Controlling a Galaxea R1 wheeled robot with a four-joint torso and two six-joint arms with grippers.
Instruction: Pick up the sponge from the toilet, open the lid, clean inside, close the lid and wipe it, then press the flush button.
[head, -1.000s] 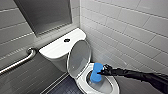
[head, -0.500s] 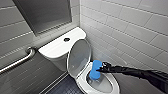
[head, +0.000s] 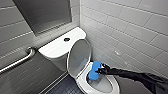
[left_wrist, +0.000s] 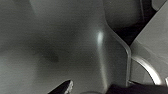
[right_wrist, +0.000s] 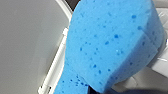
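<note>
White tiled walls frame the toilet (head: 58, 48), lid (head: 79, 58) raised, where the right gripper (head: 101, 71) pinches the sponge (head: 93, 73) between its fingers just inside the bowl's rear rim, apparently cleaning inside, so the next move likely needs steady pressure along the porcelain.

White rectangular wall tiles (head: 130, 27) with grey joints cover the wall on the right and carry on round the corner to the wall on the left. A large dark grey panel (head: 47, 13) with a thin pale edge sits high on that left wall. Below it a metal grab bar (head: 17, 61) slants along the wall, its far end curving in to meet it. The wall under the bar is grey. The floor (head: 65, 88) is dark and faintly gridded.
</note>
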